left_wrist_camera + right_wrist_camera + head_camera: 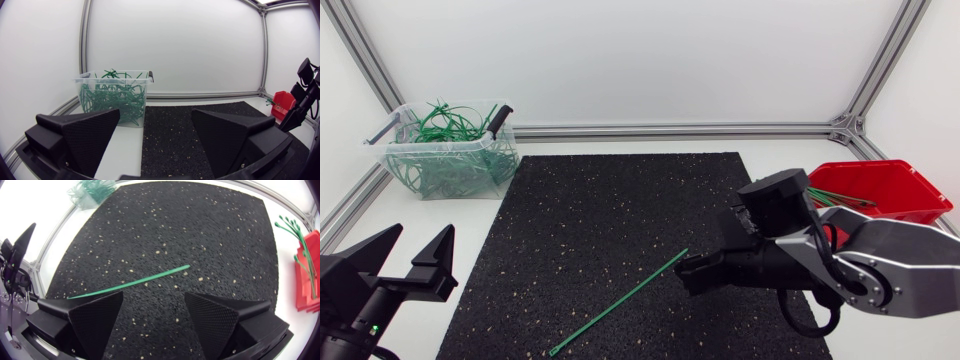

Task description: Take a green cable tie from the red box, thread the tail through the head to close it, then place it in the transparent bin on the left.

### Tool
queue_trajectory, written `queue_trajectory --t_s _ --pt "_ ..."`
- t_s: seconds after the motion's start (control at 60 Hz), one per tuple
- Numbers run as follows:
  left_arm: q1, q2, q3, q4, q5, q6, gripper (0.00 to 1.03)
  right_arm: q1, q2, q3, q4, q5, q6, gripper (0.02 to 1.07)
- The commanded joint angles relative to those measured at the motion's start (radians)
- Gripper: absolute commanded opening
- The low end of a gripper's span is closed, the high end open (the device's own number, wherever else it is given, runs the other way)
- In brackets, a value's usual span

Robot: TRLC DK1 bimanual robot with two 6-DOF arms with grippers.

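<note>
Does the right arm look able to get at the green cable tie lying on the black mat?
Probably yes. The right gripper is open and close to the cable tie, which lies alone on the black mat just ahead of its fingers; nothing stands between them.

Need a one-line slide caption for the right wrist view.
Open right end effector above the mat, a straight green tie lying ahead of it, red box beside the mat.
</note>
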Motion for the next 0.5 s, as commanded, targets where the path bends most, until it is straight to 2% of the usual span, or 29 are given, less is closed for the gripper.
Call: queue_trajectory --t_s 0.0,0.15,0.25,0.317,0.4,0.483 --pt "-0.003 0.008 -0.038 -0.028 0.002 -0.014 1.0 -0.002 0.024 0.073 -0.034 -0.053 -0.045 0.96" --pt "-0.002 0.008 -0.038 -0.028 0.002 -0.014 1.0 0.003 0.054 0.159 -0.073 -0.119 -0.146 0.96" --pt "-0.003 0.008 -0.038 -0.028 0.002 -0.014 1.0 0.028 0.103 0.225 -0.109 -0.139 -0.356 0.96" --pt "-0.002 0.008 -0.038 -0.028 0.002 -0.014 1.0 0.055 0.152 0.285 -0.19 -0.144 -0.484 0.96" --pt "-0.003 0.008 -0.038 -0.028 0.002 -0.014 1.0 0.071 0.199 0.343 -0.268 -0.144 -0.565 0.96" --pt "-0.002 0.008 -0.038 -0.028 0.002 -0.014 1.0 0.094 0.227 0.37 -0.279 -0.139 -0.648 0.96"
